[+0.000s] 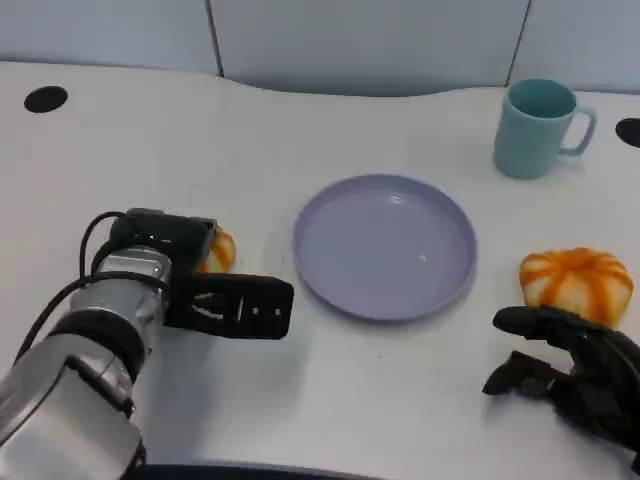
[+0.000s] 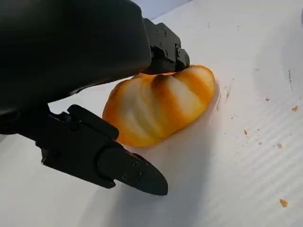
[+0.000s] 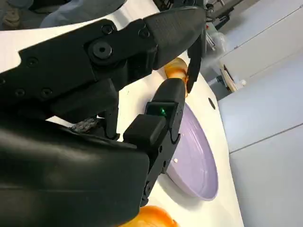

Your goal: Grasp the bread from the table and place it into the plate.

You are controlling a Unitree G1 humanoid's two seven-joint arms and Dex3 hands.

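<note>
Two orange-and-white striped bread rolls lie on the white table. The left roll (image 1: 221, 250) (image 2: 158, 106) sits left of the lilac plate (image 1: 385, 250), half hidden behind my left hand (image 1: 215, 300). In the left wrist view my left hand (image 2: 85, 71) straddles it: one finger (image 2: 165, 49) lies over its top and the thumb (image 2: 109, 163) reaches along its near side, without closing on it. The right roll (image 1: 577, 282) lies right of the plate. My right hand (image 1: 570, 375) hovers just in front of it, fingers apart, holding nothing. The plate holds nothing.
A teal mug (image 1: 538, 127) stands at the back right, behind the plate. Small crumbs (image 2: 283, 202) dot the table beside the left roll. The right wrist view shows the plate (image 3: 199, 165) beyond my right hand's fingers (image 3: 161, 113).
</note>
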